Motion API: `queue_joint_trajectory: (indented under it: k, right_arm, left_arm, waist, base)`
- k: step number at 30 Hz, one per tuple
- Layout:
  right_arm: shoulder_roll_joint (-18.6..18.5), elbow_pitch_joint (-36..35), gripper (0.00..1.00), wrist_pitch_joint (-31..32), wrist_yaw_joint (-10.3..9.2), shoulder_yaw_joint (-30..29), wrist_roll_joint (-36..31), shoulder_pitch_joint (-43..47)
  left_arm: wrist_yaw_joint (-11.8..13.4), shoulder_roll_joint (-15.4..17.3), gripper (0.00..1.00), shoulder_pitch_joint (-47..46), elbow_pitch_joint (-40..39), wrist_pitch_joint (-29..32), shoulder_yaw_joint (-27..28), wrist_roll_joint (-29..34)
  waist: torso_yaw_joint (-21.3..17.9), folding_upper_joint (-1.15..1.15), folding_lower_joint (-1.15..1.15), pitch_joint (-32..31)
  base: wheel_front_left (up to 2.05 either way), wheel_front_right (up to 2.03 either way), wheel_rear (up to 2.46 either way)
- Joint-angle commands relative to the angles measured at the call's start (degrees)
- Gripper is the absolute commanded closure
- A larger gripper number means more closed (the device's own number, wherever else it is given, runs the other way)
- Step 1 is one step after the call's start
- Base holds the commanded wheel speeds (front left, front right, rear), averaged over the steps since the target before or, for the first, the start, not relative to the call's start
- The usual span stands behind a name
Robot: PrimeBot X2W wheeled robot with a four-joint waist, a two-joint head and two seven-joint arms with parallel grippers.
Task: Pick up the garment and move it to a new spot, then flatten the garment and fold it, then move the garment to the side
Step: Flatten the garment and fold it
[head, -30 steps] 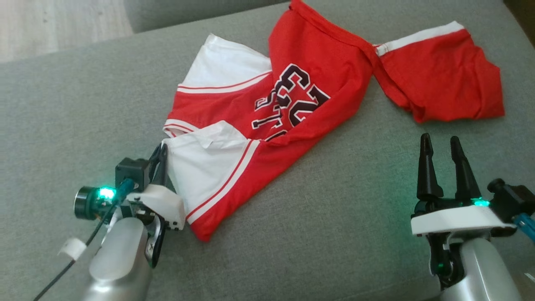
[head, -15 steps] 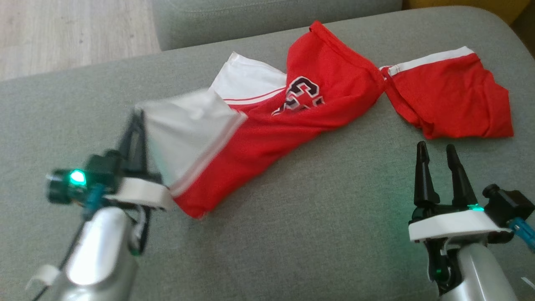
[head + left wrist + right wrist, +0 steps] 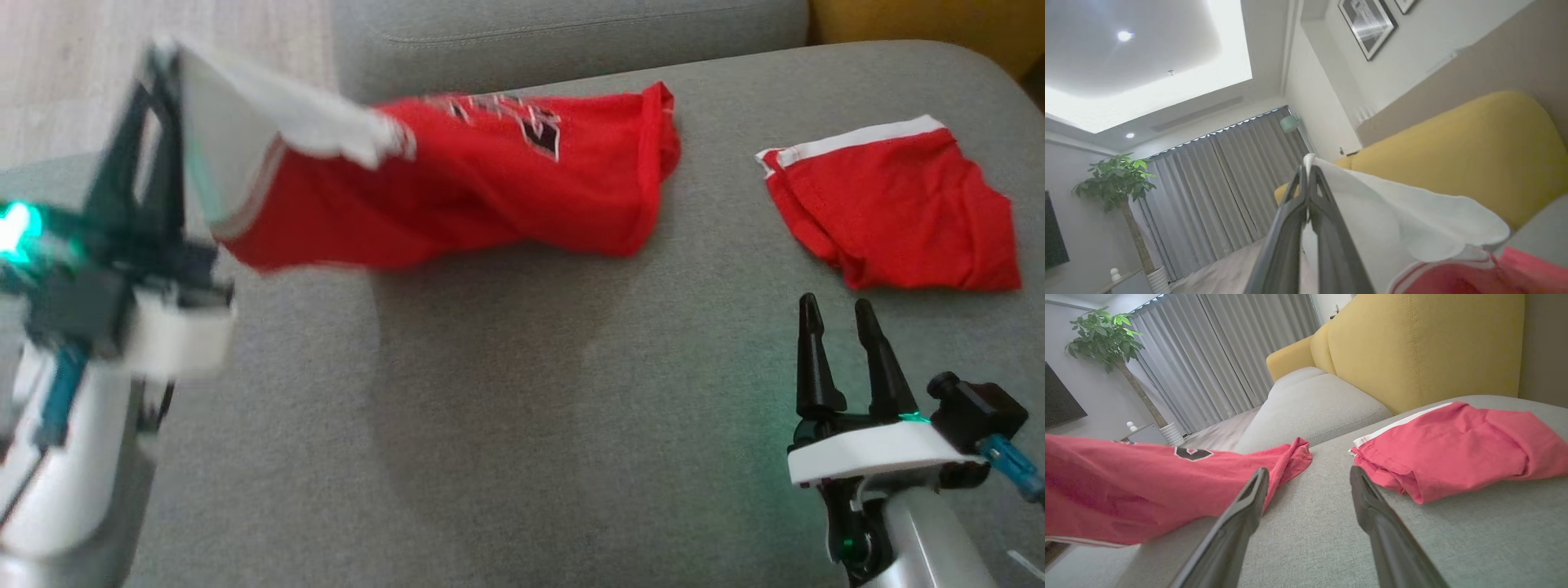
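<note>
With the left end effector (image 3: 159,73) clamped shut, pinches a white corner of the jersey (image 3: 490,196) and holds it high above the sofa's (image 3: 531,425) left edge. Lets the red body stretch away to the right, blurred, far end lying on the grey cushion. Holds the right end effector (image 3: 833,306) empty, fingers spread, low over the cushion at the near right. Beyond those fingers, apart from the jersey: red shorts (image 3: 890,212) with a white band, crumpled on the cushion.
</note>
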Motion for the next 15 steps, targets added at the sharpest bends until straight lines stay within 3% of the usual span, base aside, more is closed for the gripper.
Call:
queue_joint_trajectory:
  k: [1, 7, 14, 15]
  right_arm:
    - [-0.1, -1.7, 0.00, -0.5, 0.39, 1.1, 0.6, -0.9]
    - [-0.1, -1.2, 0.00, -0.5, 0.39, 0.7, 0.6, -0.8]
    - [-0.1, -0.8, 0.00, -0.5, 0.39, 0.4, 0.5, -1.2]
    - [-0.1, -0.7, 0.00, -0.5, 0.39, 0.4, 0.4, -1.2]
  left_arm:
    - [-0.5, 4.3, 1.00, 2.2, -2.5, -0.2, 1.4, 1.5]
    - [-3.2, 8.3, 1.00, 11.3, -3.0, -0.2, -0.7, 2.4]
    - [-8.6, 11.8, 1.00, 20.4, 0.2, 1.1, -10.6, 3.3]
    - [-9.1, 12.3, 0.80, 21.2, 1.5, 2.9, -12.4, 2.6]
  waist:
    - [1.0, 0.00, 0.00, 0.3]
    - [2.9, 0.00, 0.00, 0.8]
    - [4.7, 0.00, 0.00, 0.6]
    - [4.9, 0.00, 0.00, 0.5]
  base:
    - [0.00, 0.00, 0.00]
    - [0.00, 0.00, 0.00]
    - [0.00, 0.00, 0.00]
    - [0.00, 0.00, 0.00]
